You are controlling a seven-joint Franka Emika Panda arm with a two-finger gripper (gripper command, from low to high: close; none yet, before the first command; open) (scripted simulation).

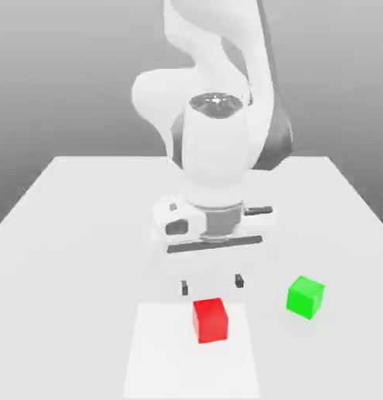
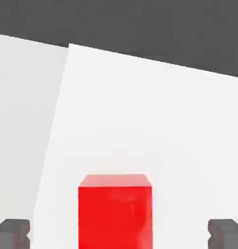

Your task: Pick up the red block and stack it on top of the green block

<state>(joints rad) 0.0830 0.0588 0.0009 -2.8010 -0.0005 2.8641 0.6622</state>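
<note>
Red block (image 1: 210, 319) is seen nearest the exterior camera, just in front of and below the end effector (image 1: 211, 284), whose fingers are spread, empty.

The exterior view looks from in front of the arm, raised and angled down across the white bench (image 1: 62, 234), far enough back to take in most of its top; the hand view looks from the arm's hand past its claw (image 2: 119, 233) at the bench surface, very close; both views share the red block (image 1: 210, 319) and the paler patch of bench beneath it.
</note>
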